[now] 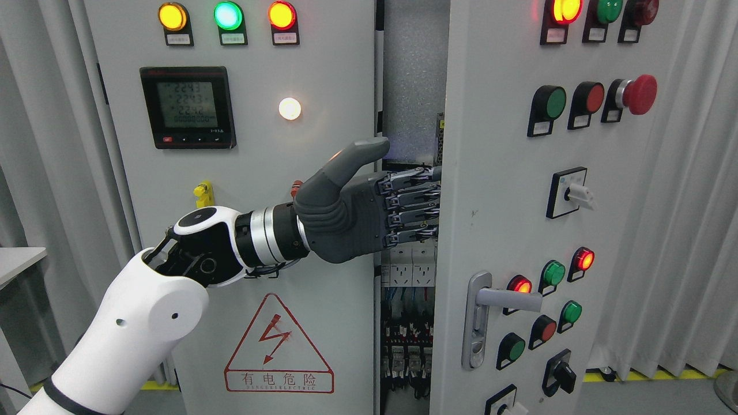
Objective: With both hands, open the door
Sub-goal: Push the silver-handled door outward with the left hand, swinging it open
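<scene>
A grey electrical cabinet has two doors. The right door (507, 219) stands ajar, swung toward me, leaving a gap that shows breakers and wiring (406, 323) inside. My left hand (403, 202) comes in from the lower left and reaches across the left door (323, 69) into the gap. Its four fingers (412, 199) hook behind the right door's inner edge, with the tips hidden. The thumb (363, 153) points up and right, free of the door. A silver lever handle (490, 300) sits low on the right door, untouched. No right arm shows.
The left door carries a digital meter (188, 108), indicator lamps and a red warning triangle (279, 346). Push buttons, rotary switches and a red emergency button (637, 94) cover the right door. Grey curtains hang on both sides; a table corner (17, 259) shows at left.
</scene>
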Available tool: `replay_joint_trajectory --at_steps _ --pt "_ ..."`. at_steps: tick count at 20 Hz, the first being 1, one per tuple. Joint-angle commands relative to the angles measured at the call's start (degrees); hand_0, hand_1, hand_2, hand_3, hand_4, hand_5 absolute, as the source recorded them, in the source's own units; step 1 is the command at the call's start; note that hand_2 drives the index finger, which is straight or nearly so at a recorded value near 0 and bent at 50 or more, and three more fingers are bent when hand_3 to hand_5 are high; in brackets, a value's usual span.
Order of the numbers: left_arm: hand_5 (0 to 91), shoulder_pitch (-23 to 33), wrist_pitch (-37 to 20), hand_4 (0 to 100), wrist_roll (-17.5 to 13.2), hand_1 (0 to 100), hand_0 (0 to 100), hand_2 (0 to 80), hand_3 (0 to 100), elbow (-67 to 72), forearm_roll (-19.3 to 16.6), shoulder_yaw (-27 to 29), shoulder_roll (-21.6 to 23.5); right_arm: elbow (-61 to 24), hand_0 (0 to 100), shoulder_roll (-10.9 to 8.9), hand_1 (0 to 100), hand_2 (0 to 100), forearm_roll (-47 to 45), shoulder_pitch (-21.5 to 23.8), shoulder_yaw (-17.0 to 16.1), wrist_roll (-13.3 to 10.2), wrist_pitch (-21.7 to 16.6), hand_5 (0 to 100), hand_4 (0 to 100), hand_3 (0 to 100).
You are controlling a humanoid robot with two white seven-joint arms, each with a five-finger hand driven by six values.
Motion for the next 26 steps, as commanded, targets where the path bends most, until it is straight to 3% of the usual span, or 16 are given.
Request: replay_joint_trajectory --at_steps 1,5,13,19,26 --pt "0.0 -1.34 0.0 3 -0.04 0 29 2.7 3 0.81 0.76 -2.16 -1.29 1.14 22 -0.09 0 0 0.0 0.0 0.0 -0.01 0.0 0 0 0" --pt "0.0 -3.97 -0.17 3 0.05 0 29 2.7 3 1.52 0.67 -5.76 -3.14 1.14 22 -0.09 0 0 0.0 0.0 0.0 -0.01 0.0 0 0 0" --pt "0.0 -6.97 -0.17 3 0.31 0 29 2.7 3 2.13 0.58 -5.94 -9.2 1.14 22 0.0 0 0 0.0 0.0 0.0 -0.01 0.0 0 0 0" --pt "0.0 -6.88 -0.44 3 2.51 0 29 2.7 3 1.96 0.06 -6.82 -13.86 1.14 22 -0.09 0 0 0.0 0.0 0.0 -0.01 0.0 0 0 0" --pt "0.0 -8.29 -0.79 3 4.09 0 29 2.7 3 1.34 0.15 -7.79 -15.62 1.06 22 -0.09 0 0 0.0 0.0 0.0 -0.01 0.0 0 0 0"
